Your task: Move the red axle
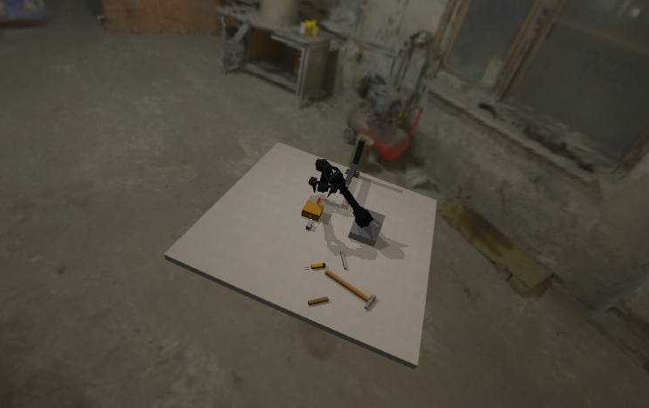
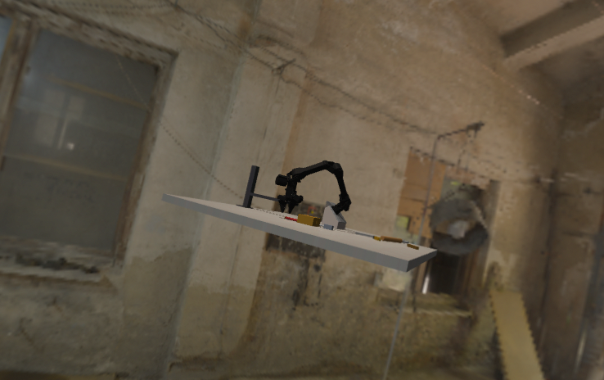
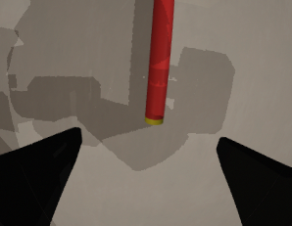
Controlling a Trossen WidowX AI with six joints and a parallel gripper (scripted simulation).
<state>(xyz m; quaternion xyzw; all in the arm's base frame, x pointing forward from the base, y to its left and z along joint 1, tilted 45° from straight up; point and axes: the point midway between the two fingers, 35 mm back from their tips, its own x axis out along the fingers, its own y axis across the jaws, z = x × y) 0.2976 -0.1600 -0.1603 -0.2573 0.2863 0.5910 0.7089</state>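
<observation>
my claw (image 1: 321, 193) (image 2: 286, 211) (image 3: 153, 140) wide, nothing held, red axle (image 1: 318, 200) (image 2: 290, 218) (image 3: 160, 63) poking out of yellow beam (image 1: 311, 210) (image 2: 308, 219), fingertips apart from it

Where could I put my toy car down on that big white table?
Try the stretch between the yellow block and the table's left edge in the top view, or the far corner beyond the arm. It's crowded around the hammer, and under the pincer.

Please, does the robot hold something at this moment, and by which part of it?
Nothing is held: the jaws are wide open, and the red rod is not between them.
</observation>
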